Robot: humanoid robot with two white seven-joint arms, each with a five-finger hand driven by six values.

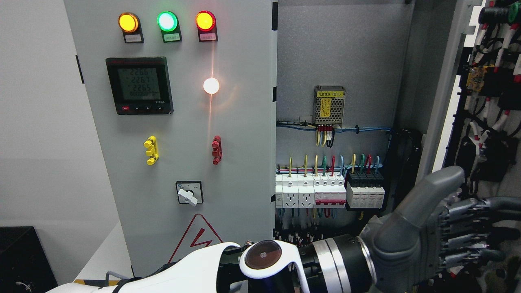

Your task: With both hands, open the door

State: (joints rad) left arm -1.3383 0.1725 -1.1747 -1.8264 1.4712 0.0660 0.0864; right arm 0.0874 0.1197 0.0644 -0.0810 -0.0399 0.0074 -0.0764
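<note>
The grey cabinet has two doors. Its left door is closed and carries three lit lamps, a meter and a rotary switch. The right door stands swung open at the picture's right, its wired inner side facing me. My left arm comes in at the bottom left and reaches across to that door. My left hand is open, thumb up, with straight fingers pointing right at the door's lower inner side. Whether they touch it I cannot tell. My right arm is out of view.
The open cabinet interior shows a power supply, a row of breakers and sockets and coloured wires. A white wall lies to the left, with a black object at the lower left corner.
</note>
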